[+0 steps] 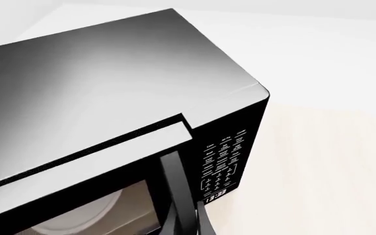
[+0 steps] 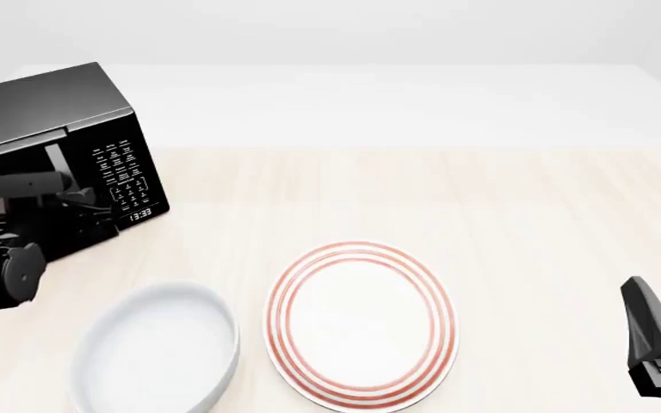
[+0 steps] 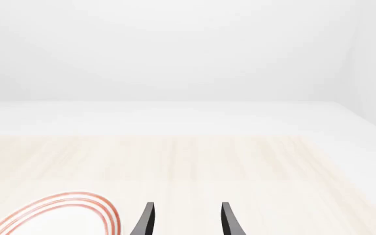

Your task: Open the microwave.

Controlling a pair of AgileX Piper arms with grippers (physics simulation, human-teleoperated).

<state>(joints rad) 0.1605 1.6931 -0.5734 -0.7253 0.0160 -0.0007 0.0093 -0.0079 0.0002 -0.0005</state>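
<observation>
The microwave point(image 2: 44, 107) is a glossy black box at the table's far left, with a white-labelled keypad point(image 1: 224, 161) and a small clock point(image 1: 215, 197). A thin dark gap runs along the top of its glass door point(image 1: 90, 200), so the door looks slightly ajar, and a white turntable point(image 1: 77, 218) shows through the glass. My left gripper point(image 1: 191, 223) sits at the vertical handle point(image 1: 174, 181), its dark fingers closed around the lower part. From the front, the left arm point(image 2: 32, 215) covers the door. My right gripper point(image 3: 186, 220) hovers open and empty at the near right point(image 2: 657, 344).
A white plate with red rings point(image 2: 360, 323) lies at the near middle of the table. A white bowl point(image 2: 158, 348) sits to its left, just in front of the left arm. Light wooden tabletop point(image 2: 480, 198) stretches out to the right of the microwave.
</observation>
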